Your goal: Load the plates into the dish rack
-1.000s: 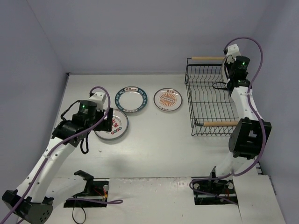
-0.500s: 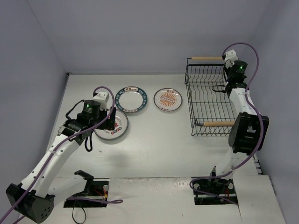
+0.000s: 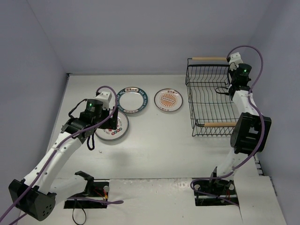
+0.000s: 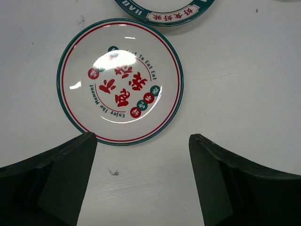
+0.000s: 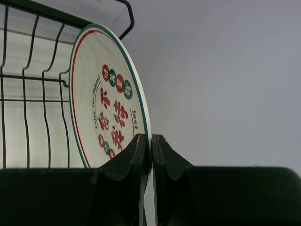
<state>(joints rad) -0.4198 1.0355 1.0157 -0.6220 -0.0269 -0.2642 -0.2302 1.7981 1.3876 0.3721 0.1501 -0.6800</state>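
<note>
A red-character plate [image 3: 112, 127] lies flat on the table. My left gripper [image 3: 108, 123] hovers over its near edge, open and empty. In the left wrist view the plate [image 4: 120, 80] sits just ahead of the gripper [image 4: 142, 138], with one finger on each side of its near rim. My right gripper [image 5: 151, 139] is shut on the rim of a second red-character plate [image 5: 106, 103], held on edge over the far right end of the black wire dish rack [image 3: 211, 101]. A teal-rimmed plate [image 3: 132, 100] and an orange sunburst plate [image 3: 168, 100] lie flat behind. In the top view the right gripper [image 3: 233, 79] is mostly hidden by its wrist.
The rack's wooden handles are at its far end [image 3: 206, 58] and near end [image 3: 220, 123]. Rack wires [image 5: 28, 94] show left of the held plate. The teal-rimmed plate's edge [image 4: 164, 9] is just beyond the plate under my left gripper. Walls close in on three sides.
My left arm has moved right and forward, lower over the red-character plate. My right wrist has shifted a little right along the rack's far end with its plate.
</note>
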